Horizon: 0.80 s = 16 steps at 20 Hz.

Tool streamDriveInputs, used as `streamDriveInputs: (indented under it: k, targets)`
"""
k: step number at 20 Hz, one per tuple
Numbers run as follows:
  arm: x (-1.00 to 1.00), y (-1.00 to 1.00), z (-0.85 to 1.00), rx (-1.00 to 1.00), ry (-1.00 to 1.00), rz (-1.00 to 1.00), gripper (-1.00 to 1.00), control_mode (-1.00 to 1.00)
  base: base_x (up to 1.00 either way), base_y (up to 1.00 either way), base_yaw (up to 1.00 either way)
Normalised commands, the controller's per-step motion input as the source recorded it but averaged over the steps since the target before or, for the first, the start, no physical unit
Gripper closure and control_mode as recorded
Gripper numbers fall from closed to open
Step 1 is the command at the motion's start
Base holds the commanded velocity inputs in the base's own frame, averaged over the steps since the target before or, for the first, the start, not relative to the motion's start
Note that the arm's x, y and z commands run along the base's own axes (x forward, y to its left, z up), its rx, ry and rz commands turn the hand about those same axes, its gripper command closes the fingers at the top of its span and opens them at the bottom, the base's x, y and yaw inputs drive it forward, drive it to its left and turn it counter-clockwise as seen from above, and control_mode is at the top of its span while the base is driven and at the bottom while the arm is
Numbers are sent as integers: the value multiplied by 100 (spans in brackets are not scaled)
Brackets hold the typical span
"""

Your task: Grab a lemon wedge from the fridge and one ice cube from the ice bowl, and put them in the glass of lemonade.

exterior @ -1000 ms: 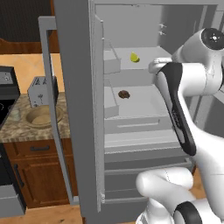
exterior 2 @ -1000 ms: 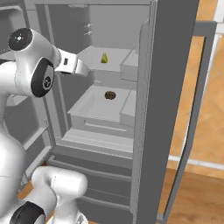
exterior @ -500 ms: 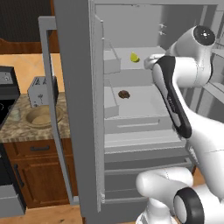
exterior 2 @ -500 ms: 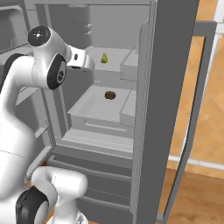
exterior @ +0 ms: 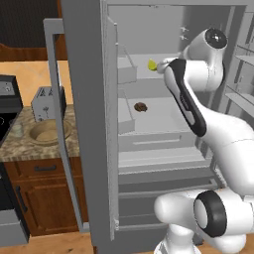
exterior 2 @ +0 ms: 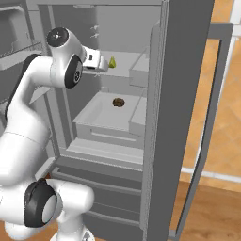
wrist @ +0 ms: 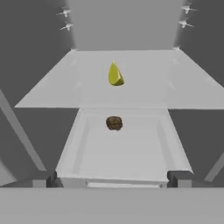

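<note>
The fridge stands open, so its grey shelves are within the arm's reach. The gripper is at the front edge of the upper shelf, jaws spread wide and empty, aimed inward. Beyond it, above the small dark brown lump, the lemon wedge sits mid-shelf, clear for a straight approach.

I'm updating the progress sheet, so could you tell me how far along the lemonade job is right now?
Done: the fridge stands open. In hand: the open, empty tool points into the fridge at the lemon wedge lying on the upper shelf, above the brown lump. Left: grab the wedge, take an ice cube from the bowl on the counter, and drop both in the glass.
</note>
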Motion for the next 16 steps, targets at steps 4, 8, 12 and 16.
streamDriveInputs:
  k: [4,8,12,16]
  targets:
    - [59,-11,-14,0,5,6,-100,-100,0,0,0]
    - [68,-1,-17,0,8,6,-100,-100,0,0,0]
    - [65,0,-12,0,5,5,-100,-100,0,0,0]
    - [48,-4,-6,0,0,2,-100,-100,0,0,0]
